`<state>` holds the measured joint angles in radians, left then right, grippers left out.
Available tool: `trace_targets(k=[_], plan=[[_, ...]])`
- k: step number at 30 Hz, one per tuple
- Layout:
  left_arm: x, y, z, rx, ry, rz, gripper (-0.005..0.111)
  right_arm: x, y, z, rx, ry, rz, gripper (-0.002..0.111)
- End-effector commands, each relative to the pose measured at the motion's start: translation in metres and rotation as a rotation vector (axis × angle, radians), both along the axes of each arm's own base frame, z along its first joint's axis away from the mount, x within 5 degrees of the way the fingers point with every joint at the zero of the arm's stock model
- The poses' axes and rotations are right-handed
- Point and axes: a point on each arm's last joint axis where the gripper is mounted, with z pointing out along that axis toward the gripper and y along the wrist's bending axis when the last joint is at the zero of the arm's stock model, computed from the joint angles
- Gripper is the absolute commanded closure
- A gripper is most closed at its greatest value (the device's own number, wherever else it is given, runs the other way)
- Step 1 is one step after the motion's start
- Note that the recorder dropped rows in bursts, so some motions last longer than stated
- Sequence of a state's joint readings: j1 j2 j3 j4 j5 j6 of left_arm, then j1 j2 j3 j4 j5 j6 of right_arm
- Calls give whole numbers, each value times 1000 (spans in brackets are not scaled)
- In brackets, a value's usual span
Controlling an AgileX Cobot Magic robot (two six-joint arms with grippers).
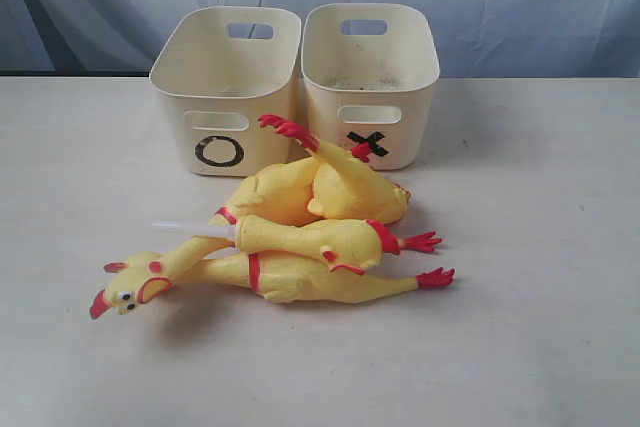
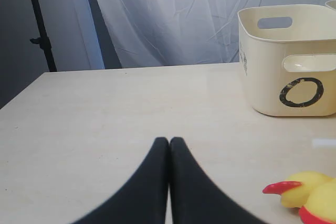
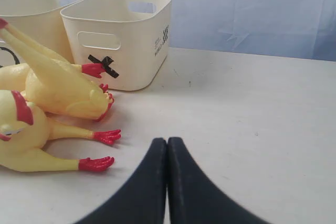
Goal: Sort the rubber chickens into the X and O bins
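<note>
**Rubber chickens (image 1: 300,232) heaped before the bins, both pincers shut and empty**

All four lie in one overlapping heap on the counter (image 1: 540,307), just in front of the O bin (image 1: 180,132) and the X bin (image 1: 410,107), which stand side by side. No chicken shows in either bin. The front chicken (image 1: 290,277) is stretched flat, head towards the left arm's side and red feet towards the right's. The middle chicken (image 1: 310,239) rests partly on it. The two back chickens lie nearest the bins, with one red foot sticking up in front of the gap between them.

The left pincer (image 2: 169,142) has its tips pressed together with nothing between them, over bare counter beside the front chicken's head. The right pincer (image 3: 167,142) is likewise closed on nothing, near the feet end of the heap.

These toys look light, soft and floppy. Held by the long neck or a leg, one would likely sag and swing, and could drag a neighbour along. The thick body probably gives the surest hold, and the rubber skin should grip rather than slip. The back chicken with the raised foot, sitting highest, looks the easiest to take first.
</note>
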<state>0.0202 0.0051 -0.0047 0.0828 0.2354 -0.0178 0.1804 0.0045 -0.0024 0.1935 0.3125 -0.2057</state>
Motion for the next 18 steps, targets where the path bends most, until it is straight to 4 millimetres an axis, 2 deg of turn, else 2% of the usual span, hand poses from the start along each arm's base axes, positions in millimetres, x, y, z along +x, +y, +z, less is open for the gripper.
trace_targets(k=[1, 18], plan=[[0, 0, -1, 6, -5, -2, 107, 0, 0, 0, -1, -11, -6, 109], [0, 0, -1, 6, -5, -2, 107, 0, 0, 0, 6, -10, -5, 109]])
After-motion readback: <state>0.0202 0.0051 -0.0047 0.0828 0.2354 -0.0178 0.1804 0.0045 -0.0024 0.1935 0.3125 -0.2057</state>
